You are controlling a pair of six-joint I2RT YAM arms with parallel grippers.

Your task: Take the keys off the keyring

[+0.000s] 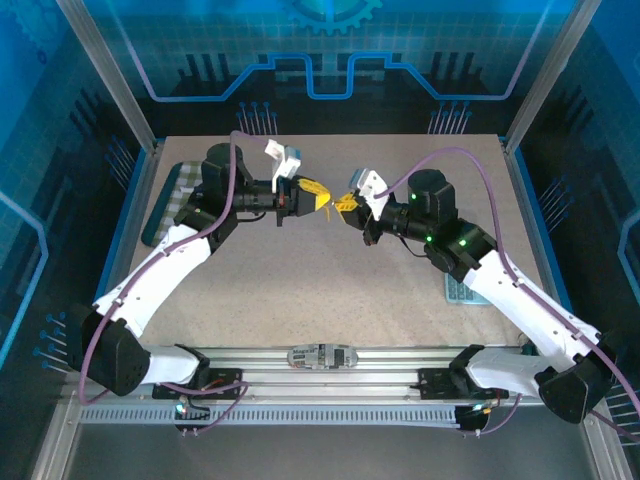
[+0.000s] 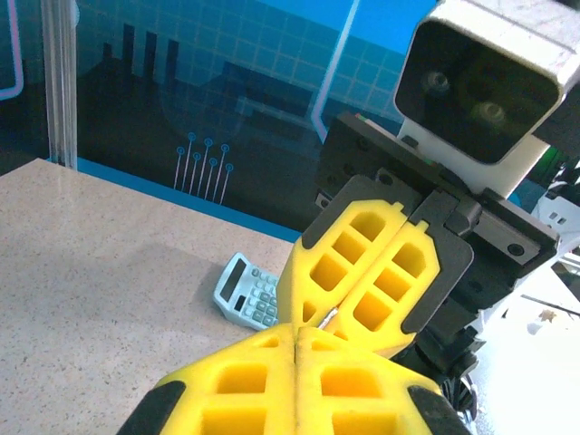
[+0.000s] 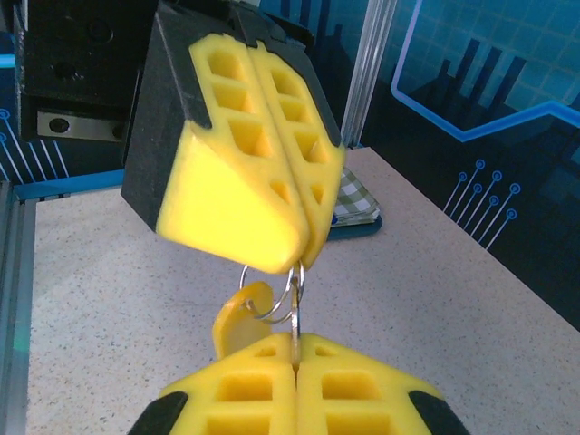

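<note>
Keyring (image 3: pixel 238 324) hangs clamped by left gripper (image 3: pixel 304 256) and right gripper (image 3: pixel 296 352)

nothing legible

no text, brand, number or label can be read. calculator (image 2: pixel 246 292): key legends and display too small and blurred to make out. backdrop panels (image 1: pixel 200 40): printed circuit-style lines and part of a gear emblem (image 1: pixel 335 12), graphics only, no lettering that resolves.
</note>
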